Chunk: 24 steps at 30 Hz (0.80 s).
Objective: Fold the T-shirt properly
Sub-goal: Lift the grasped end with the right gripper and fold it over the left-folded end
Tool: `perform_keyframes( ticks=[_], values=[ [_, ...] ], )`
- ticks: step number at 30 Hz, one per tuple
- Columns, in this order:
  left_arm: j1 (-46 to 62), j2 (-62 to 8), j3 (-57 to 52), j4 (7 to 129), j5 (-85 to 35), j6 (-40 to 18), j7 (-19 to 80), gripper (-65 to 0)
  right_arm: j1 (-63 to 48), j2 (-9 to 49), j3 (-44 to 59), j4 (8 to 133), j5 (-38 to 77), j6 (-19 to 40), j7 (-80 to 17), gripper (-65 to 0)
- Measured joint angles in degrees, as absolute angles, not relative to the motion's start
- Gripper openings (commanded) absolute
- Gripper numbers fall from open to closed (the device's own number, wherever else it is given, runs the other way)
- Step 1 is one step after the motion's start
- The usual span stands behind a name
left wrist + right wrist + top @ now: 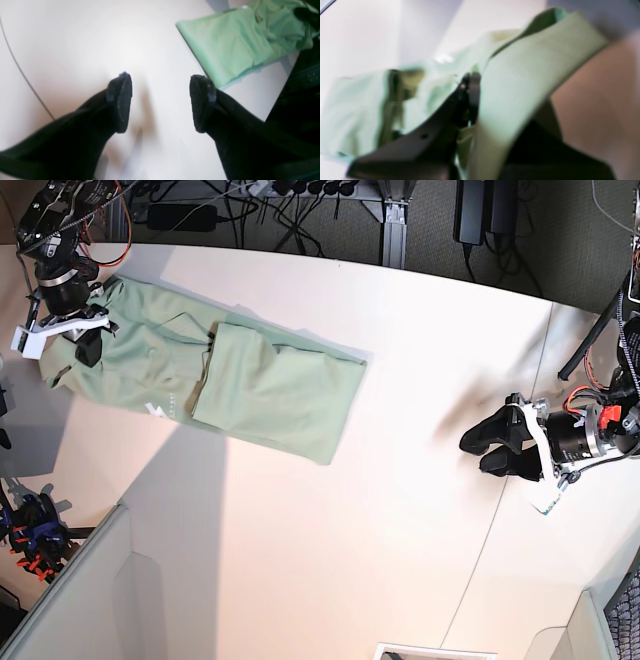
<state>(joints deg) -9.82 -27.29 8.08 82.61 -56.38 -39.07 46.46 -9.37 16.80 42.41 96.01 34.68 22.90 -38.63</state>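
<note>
The T-shirt (270, 385) lies partly folded on the white table (330, 530), running from the upper left toward the middle, with one panel doubled over its middle. My right gripper (88, 348) is at the shirt's far left end. The right wrist view shows this gripper (470, 87) shut on a fold of the pale green cloth (525, 75), which drapes over one finger. My left gripper (476, 454) hovers over bare table at the right, well away from the shirt. It stands open (161, 102) with nothing between its fingers, and the T-shirt (225, 42) is beyond it.
Cables and power strips (300, 195) run behind the table's far edge. A thin seam (500, 500) crosses the tabletop on the right. A pale box wall (90, 600) stands at the lower left. The other gripper's dark tip shows at the left wrist view's upper right corner.
</note>
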Motion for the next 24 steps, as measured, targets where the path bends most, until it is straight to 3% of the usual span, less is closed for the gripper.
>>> perform_keyframes(
  ticks=[9,16,17,19,20,21,24],
  values=[
    [-4.6,-27.1,8.1,82.6,-56.4,-39.1,46.3,-25.9,-9.3,9.3,24.7,112.0,29.1,22.9,-39.2,-65.0],
    [-1.4,-28.0,8.1,82.6,-56.4,-39.1,46.3,-25.9,-8.6,4.9,7.0,111.7,13.9,23.1,-35.8,-65.0],
    [-1.1,-27.9,8.1,82.6,-56.5,-39.1,46.3,-25.9,-8.6,4.9,5.5,110.7,12.9,23.1,-35.0,-59.4],
    [-0.4,-27.8,8.1,82.6,-56.7,-39.0,46.3,-25.9,-8.6,4.9,3.1,108.4,11.6,23.0,-33.1,-36.2],
    [-0.1,-27.8,8.1,82.6,-56.7,-39.1,46.3,-25.9,-8.6,4.9,2.1,107.7,11.3,23.0,-31.9,-27.7],
    [0.0,-27.8,8.1,82.6,-56.7,-39.0,46.3,-25.9,-8.6,4.9,1.3,107.1,11.3,23.0,-30.9,-23.0],
    [0.1,-27.8,8.1,82.6,-56.6,-39.0,46.3,-25.9,-8.6,4.7,-0.1,106.7,11.1,23.0,-29.5,-21.9]
  ],
)
